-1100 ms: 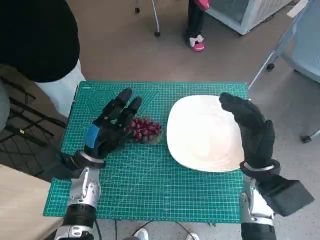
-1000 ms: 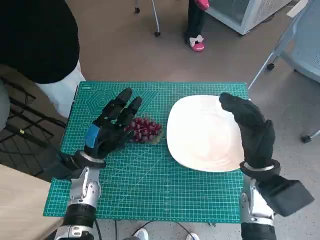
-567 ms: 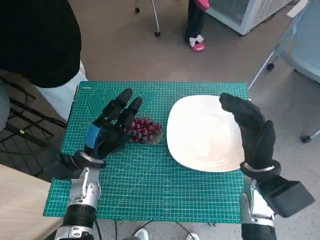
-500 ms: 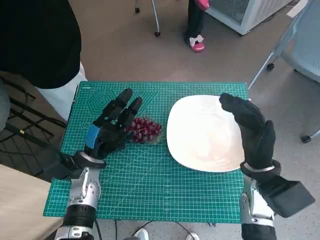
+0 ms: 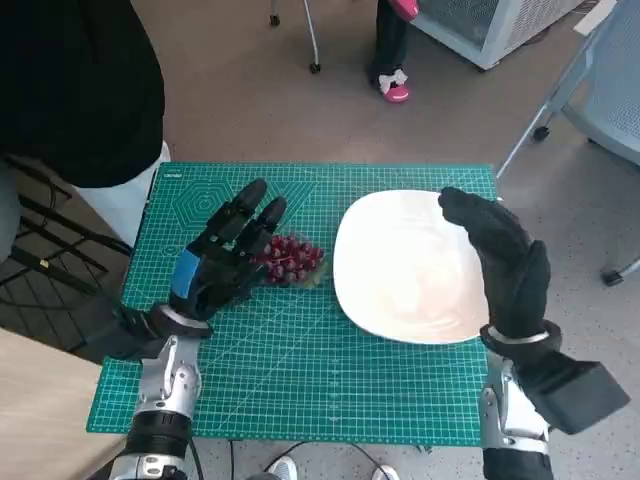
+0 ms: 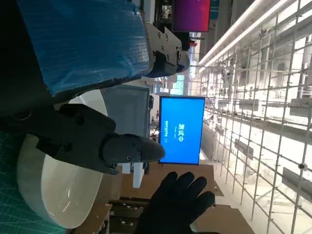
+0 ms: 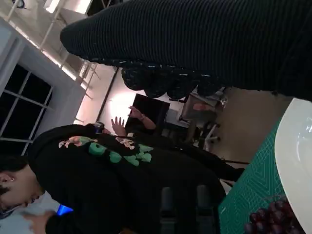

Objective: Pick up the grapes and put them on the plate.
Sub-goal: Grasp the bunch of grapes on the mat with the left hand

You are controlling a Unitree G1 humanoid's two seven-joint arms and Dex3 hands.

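Note:
A bunch of dark red grapes (image 5: 289, 260) lies on the green cutting mat (image 5: 300, 370), just left of the white plate (image 5: 405, 268). My left hand (image 5: 222, 255) is over the mat with its fingers spread, their tips high above it; it holds nothing. My right hand (image 5: 505, 262) hangs over the plate's right edge with fingers extended and nothing in it. The right wrist view shows the grapes (image 7: 270, 219) next to the plate's rim (image 7: 292, 161). In the left wrist view the plate (image 6: 58, 190) and the gloved right hand (image 6: 178, 204) appear.
A person in black (image 5: 70, 80) stands close at the mat's far left corner. Chair legs (image 5: 310, 40) and a pink-shoed foot (image 5: 395, 88) are on the floor beyond the table. A wooden surface (image 5: 40, 420) adjoins the near left.

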